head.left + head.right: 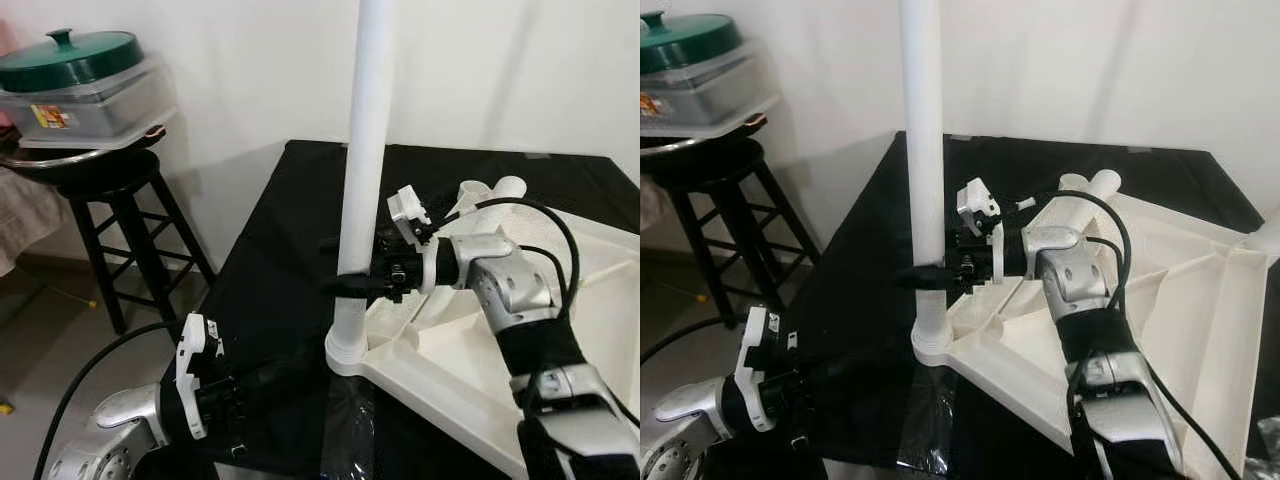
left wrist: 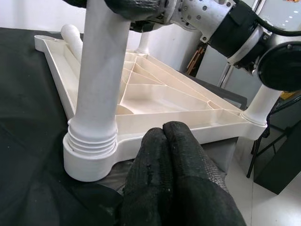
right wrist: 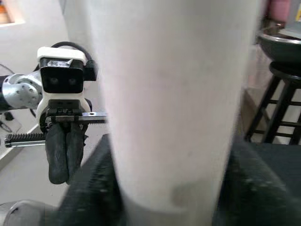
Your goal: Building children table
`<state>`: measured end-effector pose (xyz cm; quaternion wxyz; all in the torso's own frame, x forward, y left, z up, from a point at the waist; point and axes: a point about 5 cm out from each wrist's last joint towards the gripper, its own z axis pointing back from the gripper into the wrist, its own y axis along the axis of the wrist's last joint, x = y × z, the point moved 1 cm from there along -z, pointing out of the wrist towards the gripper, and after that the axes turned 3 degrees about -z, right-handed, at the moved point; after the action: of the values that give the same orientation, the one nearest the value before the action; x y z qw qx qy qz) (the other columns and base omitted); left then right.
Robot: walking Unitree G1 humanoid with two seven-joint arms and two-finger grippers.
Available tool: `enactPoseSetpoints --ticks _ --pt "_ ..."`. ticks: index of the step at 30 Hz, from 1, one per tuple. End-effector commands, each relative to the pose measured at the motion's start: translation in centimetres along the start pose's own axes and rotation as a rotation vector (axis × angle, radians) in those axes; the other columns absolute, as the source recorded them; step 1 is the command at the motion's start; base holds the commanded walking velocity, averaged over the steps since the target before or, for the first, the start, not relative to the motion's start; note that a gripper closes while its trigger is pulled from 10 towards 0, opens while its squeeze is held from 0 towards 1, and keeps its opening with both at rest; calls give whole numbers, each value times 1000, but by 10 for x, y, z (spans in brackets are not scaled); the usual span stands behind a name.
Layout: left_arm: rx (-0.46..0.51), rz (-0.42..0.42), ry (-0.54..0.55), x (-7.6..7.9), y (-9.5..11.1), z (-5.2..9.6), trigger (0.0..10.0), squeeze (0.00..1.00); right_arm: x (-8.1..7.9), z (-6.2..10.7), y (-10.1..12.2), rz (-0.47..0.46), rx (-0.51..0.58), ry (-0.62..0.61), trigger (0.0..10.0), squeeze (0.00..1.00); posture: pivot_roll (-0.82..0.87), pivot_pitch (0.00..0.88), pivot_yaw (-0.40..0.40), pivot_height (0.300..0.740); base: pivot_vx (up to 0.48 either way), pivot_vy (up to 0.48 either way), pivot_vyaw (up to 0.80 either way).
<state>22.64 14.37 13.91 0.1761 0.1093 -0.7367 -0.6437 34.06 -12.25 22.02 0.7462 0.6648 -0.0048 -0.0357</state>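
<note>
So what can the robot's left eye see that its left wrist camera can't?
Left eye: the black stool with a green-lidded container on top, by the wall, and the left gripper's arm low at the black table's edge.

Left wrist: its own two fingers pressed together, very near the threaded socket.

Both: the upright white leg, the upside-down white tabletop, and the right gripper clamped round that leg.

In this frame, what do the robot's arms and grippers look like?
Both arms are silver metal with black joint sections and black cables looping alongside. The right gripper and left gripper each have two long black textured fingers on a white block; the left's shows a toothed rack.
</note>
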Motion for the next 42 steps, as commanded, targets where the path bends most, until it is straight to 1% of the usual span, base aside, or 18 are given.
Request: enactPoseSetpoints --ticks 1,8,11,13,14,16,23,24,28,29,31,32,33,35,36,37,38,42 --pt "-11 6 0 1 -2 1 10000 0 -1 -3 -1 11 -14 37 0 0 -3 0 -7 740 0 0 0" --pt "-8 8 -2 2 -1 1 10000 0 -2 2 -20 -2 -60 -50 0 0 -14 0 -9 740 0 0 0" --pt "-5 9 -3 2 0 2 10000 0 -8 -10 -41 -36 -111 -240 0 0 -25 5 -24 740 0 0 0" --pt "-4 9 -2 0 2 4 10000 0 -11 -31 -76 -257 -66 -968 0 0 -40 13 -17 740 0 0 0" --pt "-4 9 -2 0 2 4 10000 0 -11 -31 -76 -257 -66 -968 0 0 -40 13 -17 740 0 0 0" --pt "-7 10 -4 -2 2 5 10000 0 -47 -58 -77 -115 -138 -890 0 0 -47 8 1 740 0 0 0" --pt "-8 18 -15 -5 1 3 10000 0 -40 -60 -72 -93 -150 -839 0 0 -50 0 -6 740 0 0 0" --pt "-6 15 -12 -5 1 3 10000 0 -39 -60 -72 -79 -165 -835 9490 0 -51 0 -9 740 0 0 0" --pt "5 9 4 -5 1 3 10000 0 -38 -59 -65 -85 -156 -826 10000 0 -47 0 -11 740 0 0 0" --pt "4 9 3 -5 1 3 10000 0 -40 -63 -59 -189 -90 -746 10000 1000 -45 0 -12 740 0 0 0" --pt "1 10 0 -5 0 2 10000 0 -45 -69 -31 -320 70 -497 10000 1000 -44 0 -11 740 0 0 0" --pt "1 10 0 -5 0 2 10000 0 -45 -69 -31 -320 70 -497 10000 1000 -44 0 -11 740 0 0 0" --pt "0 12 -4 -5 0 2 10000 0 -45 -63 -8 -200 120 -389 10000 1000 -43 0 -12 740 0 0 0" --pt "-1 13 -6 -4 0 2 10000 0 -45 -60 0 -158 136 -344 10000 1000 -43 0 -12 740 0 0 0" --pt "-1 16 -9 -4 0 2 10000 0 -41 -49 11 -74 132 -242 10000 769 -44 0 -12 740 0 0 0" --pt "0 17 -10 -4 0 2 10000 0 -40 -47 12 -59 126 -224 10000 769 -44 0 -12 740 0 0 0" --pt "0 18 -11 -4 -1 1 10000 0 -39 -42 11 -18 85 -152 10000 0 -41 0 -11 740 0 0 0" --pt "1 19 -14 -4 -1 0 10000 0 -34 -31 8 6 21 -41 10000 0 -31 0 -15 740 0 0 0"
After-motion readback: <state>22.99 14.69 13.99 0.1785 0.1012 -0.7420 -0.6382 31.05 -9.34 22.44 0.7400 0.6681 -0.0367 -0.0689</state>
